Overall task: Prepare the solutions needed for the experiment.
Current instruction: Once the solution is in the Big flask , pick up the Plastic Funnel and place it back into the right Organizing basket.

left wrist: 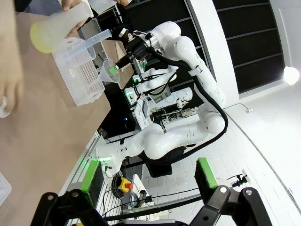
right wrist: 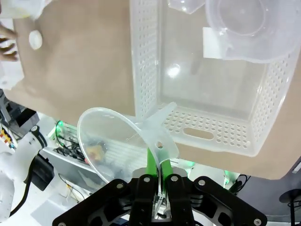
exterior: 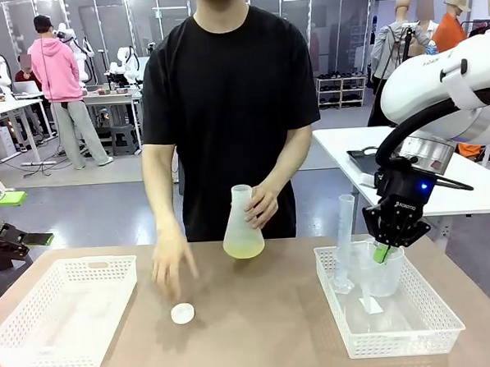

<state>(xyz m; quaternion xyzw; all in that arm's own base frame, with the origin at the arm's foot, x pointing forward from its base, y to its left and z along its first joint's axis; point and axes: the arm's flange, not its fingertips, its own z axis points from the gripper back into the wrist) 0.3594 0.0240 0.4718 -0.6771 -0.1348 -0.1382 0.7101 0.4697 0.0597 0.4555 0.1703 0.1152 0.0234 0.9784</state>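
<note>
As your right gripper point(right wrist: 157, 165) pinches the clear funnel point(right wrist: 110, 136) by its tab over the right basket point(exterior: 438, 330), the solution point(exterior: 243, 248) lies to its left, a shallow yellow layer in the upright flask point(exterior: 242, 221) that a person's hand point(exterior: 262, 203) steadies at mid-table. Your right arm is nearer. The left gripper point(left wrist: 148, 173) hangs wide open, off at the table's left. Bare tabletop separates basket and flask. Mind the cylinder point(exterior: 345, 236) and jug point(exterior: 381, 275) standing in the basket.
</note>
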